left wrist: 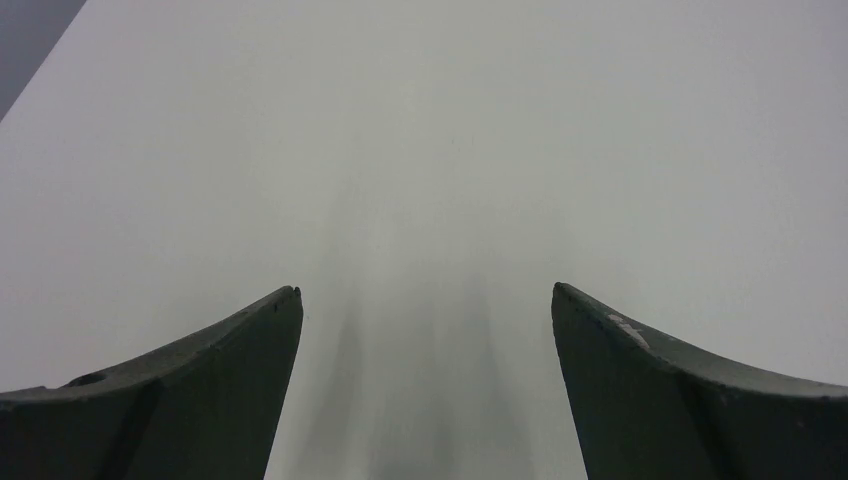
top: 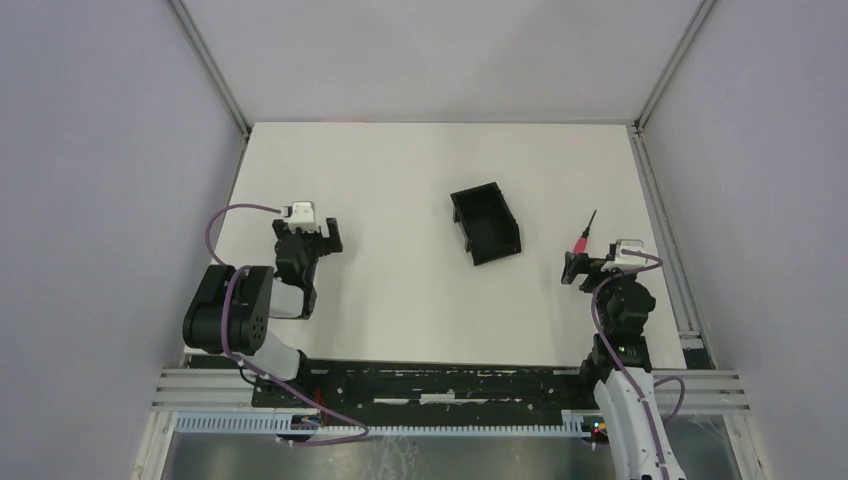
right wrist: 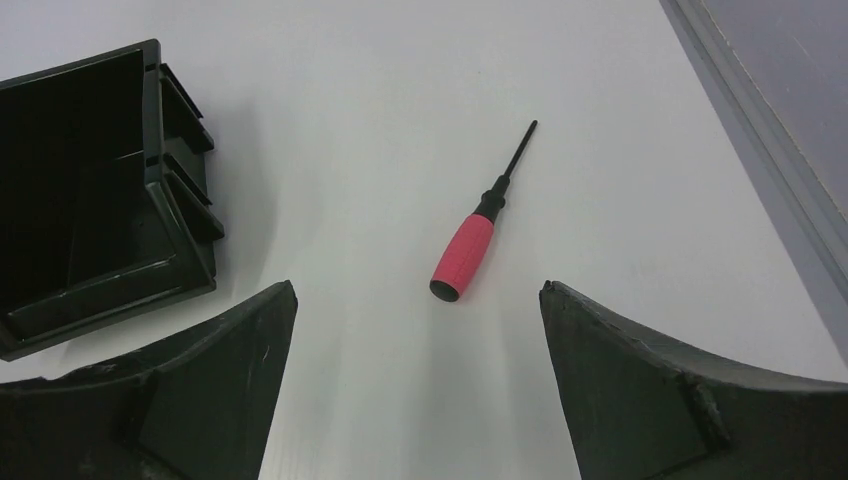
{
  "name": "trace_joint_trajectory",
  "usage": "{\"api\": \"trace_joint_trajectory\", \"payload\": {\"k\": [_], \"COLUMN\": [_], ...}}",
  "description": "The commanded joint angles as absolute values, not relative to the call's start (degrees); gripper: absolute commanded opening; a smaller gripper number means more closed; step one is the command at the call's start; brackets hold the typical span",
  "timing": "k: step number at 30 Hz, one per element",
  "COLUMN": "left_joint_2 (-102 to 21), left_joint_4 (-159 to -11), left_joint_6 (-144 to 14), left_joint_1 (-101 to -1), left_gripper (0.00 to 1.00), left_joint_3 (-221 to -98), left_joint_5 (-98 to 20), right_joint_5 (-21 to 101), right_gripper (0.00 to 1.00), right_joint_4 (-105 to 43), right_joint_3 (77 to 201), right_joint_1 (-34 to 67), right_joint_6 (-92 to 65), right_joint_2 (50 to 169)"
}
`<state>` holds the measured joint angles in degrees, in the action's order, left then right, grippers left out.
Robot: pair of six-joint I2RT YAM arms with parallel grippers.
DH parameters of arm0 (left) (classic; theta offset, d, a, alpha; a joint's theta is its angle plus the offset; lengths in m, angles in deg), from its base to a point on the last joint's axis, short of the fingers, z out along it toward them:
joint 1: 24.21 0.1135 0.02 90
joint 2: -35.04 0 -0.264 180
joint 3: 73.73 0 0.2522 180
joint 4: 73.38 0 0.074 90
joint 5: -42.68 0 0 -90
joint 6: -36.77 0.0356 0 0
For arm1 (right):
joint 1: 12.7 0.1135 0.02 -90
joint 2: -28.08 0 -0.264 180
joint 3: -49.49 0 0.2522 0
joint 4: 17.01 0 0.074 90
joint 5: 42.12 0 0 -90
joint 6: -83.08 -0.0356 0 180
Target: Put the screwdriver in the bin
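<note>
Right claw (right wrist: pixel 418 288) fingers fill bottom corners of wrist frame, spread wide, gripping nothing. Screwdriver (right wrist: pixel 472 240) flat on white worktop (right wrist: pixel 330 120), frame centre, just above gap between fingers. Red handle toward bottom, dark shaft pointing upper right. Black bin (right wrist: pixel 180 215) at upper left, upright, open top, apart from screwdriver. Overhead frame: screwdriver right of bin, outside it. Left claw (left wrist: pixel 425 288) also wide, over worktop.
</note>
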<state>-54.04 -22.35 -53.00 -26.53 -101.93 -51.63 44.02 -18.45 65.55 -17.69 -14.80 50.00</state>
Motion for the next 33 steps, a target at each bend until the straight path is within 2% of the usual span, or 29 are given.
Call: {"api": "trace_joint_trajectory", "payload": {"k": [1, 4, 8, 12, 16, 18, 22, 26, 33], "left_joint_2": [-53.0, -53.1, -53.0, -53.0, -52.9, -52.9, -52.9, -52.9, -52.9], "left_joint_4": [-20.6, -20.6, -20.6, -20.5, -20.5, -20.5, -20.5, -20.5, -20.5], "left_joint_6": [-54.1, -54.1, -54.1, -54.1, -54.1, -54.1, -54.1, -54.1, -54.1], "left_joint_1": [-26.2, -26.2, -26.2, -26.2, -26.2, -26.2, -26.2, -26.2, -26.2], "left_gripper": [1.0, 1.0, 1.0, 1.0, 1.0, 1.0, 1.0, 1.0, 1.0], "left_joint_3": [-102.0, -102.0, -102.0, -102.0, -102.0, -101.9, -102.0, -102.0, -101.9], "left_joint_5": [-51.3, -51.3, -51.3, -51.3, -51.3, -51.3, -51.3, -51.3, -51.3], "right_joint_5": [47.0, 53.2, 50.9, 56.3, 49.7, 50.1, 52.2, 50.2, 49.5], "right_gripper": [0.98, 0.98, 0.98, 0.98, 0.98, 0.98, 0.97, 0.87, 0.74], "right_joint_4": [-17.3, -17.8, -18.1, -43.7, -63.9, -70.2, -69.6, -67.6, -63.8], "right_joint_3": [66.2, 68.5, 77.0, 104.7, 129.9, 137.5, 140.3, 140.9, 137.7], "right_joint_1": [-17.7, -17.7, -17.8, -17.8, -18.4, -18.5, -19.8, -20.2, -20.2], "right_joint_6": [-16.7, -23.2, -21.9, -19.0, -12.2, -10.4, -11.1, -11.4, -11.8], "right_joint_2": [50.1, 50.6, 57.6, 80.8, 105.1, 114.6, 123.7, 131.1, 137.2]}}
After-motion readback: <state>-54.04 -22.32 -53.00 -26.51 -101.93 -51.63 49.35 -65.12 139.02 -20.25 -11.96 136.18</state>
